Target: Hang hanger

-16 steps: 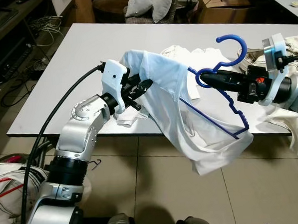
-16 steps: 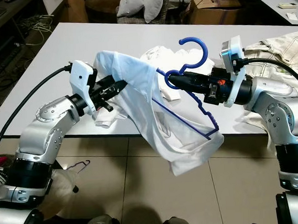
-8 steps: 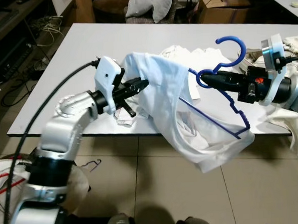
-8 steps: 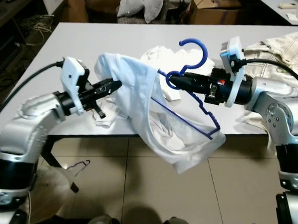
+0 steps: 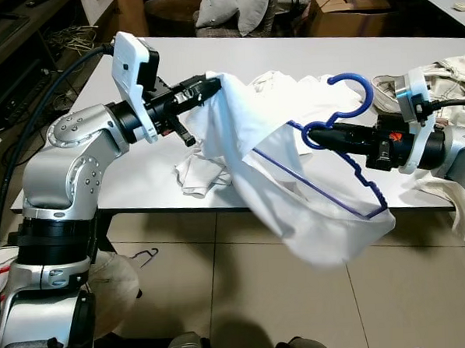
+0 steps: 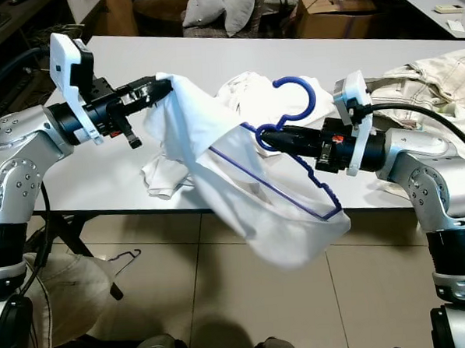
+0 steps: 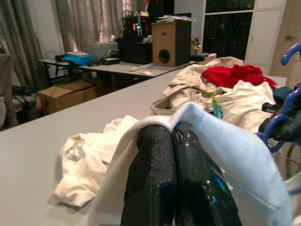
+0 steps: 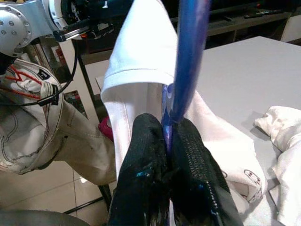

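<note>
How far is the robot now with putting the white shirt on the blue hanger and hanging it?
Done: the blue hanger is already partly inside the white shirt, its lower bar within the cloth. In hand: the right end effector grips the hanger below its hook, and the left end effector pinches the shirt's upper edge above the table. Left: seating the shirt properly and hanging the hanger; no rail is visible.

Blue hanger (image 5: 336, 149) tilted above table edge, white shirt (image 5: 296, 194) draped over it.
</note>
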### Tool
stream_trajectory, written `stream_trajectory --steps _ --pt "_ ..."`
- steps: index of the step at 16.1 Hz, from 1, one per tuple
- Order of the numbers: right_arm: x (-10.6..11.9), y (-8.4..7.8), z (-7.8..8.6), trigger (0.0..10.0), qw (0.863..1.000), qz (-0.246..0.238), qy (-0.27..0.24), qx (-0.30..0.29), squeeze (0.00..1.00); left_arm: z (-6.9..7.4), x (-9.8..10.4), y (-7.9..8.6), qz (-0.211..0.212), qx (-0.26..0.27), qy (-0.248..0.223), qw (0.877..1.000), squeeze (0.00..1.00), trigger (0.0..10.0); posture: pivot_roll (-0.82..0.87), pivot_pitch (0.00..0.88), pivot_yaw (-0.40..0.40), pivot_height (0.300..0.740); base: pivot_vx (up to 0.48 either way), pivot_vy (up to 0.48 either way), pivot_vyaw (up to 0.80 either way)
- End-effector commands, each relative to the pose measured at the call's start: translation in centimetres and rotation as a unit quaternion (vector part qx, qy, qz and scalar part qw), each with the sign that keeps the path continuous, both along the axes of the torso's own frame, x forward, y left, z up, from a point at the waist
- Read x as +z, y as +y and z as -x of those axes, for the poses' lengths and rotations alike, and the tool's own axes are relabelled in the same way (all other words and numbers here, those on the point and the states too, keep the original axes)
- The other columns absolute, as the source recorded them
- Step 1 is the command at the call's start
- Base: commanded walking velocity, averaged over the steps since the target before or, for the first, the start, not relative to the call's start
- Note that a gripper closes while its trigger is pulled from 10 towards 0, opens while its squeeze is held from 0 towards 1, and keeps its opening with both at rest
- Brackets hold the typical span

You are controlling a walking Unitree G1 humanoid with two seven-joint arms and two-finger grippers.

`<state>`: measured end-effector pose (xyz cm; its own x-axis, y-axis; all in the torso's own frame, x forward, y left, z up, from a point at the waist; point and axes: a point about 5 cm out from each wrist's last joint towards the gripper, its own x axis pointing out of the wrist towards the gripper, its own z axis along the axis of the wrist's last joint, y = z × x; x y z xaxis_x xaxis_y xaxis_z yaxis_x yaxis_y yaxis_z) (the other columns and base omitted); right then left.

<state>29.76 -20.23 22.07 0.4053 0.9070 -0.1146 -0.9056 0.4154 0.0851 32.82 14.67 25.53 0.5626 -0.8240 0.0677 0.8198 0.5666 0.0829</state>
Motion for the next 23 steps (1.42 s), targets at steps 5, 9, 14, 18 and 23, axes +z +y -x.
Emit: stream_trajectory --steps 5,9,14,18,23 --pt "0.2 0.4 0.9 10.0 0.999 0.026 -0.010 0.031 0.00 -0.9 1.9 0.2 0.032 0.019 -0.013 0.999 0.00 0.0 -0.09 0.000 0.018 0.740 0.000 0.000 0.00" --pt "-0.8 1.0 0.7 10.0 0.994 0.104 -0.039 0.007 0.00 -1.2 1.4 -0.5 0.021 0.013 0.030 0.999 0.00 0.0 -0.09 0.000 0.023 0.740 0.000 0.000 0.00" --pt "0.4 1.2 2.2 10.0 0.989 0.129 -0.077 0.015 0.00 -3.2 -0.8 2.1 -0.094 0.151 0.075 0.981 0.00 0.0 -0.09 0.000 0.036 0.740 0.000 0.000 0.00" --pt "0.4 0.7 2.9 10.0 0.986 0.147 -0.079 0.015 0.00 -3.6 -0.4 2.5 -0.090 0.176 0.077 0.977 0.00 0.0 -0.10 0.000 0.041 0.740 0.000 0.000 0.00" --pt "0.7 0.6 1.3 10.0 0.982 0.150 -0.106 -0.045 0.00 -3.0 -0.6 1.8 -0.099 0.135 0.081 0.983 0.00 0.0 -0.09 0.000 0.035 0.740 0.000 0.000 0.00"
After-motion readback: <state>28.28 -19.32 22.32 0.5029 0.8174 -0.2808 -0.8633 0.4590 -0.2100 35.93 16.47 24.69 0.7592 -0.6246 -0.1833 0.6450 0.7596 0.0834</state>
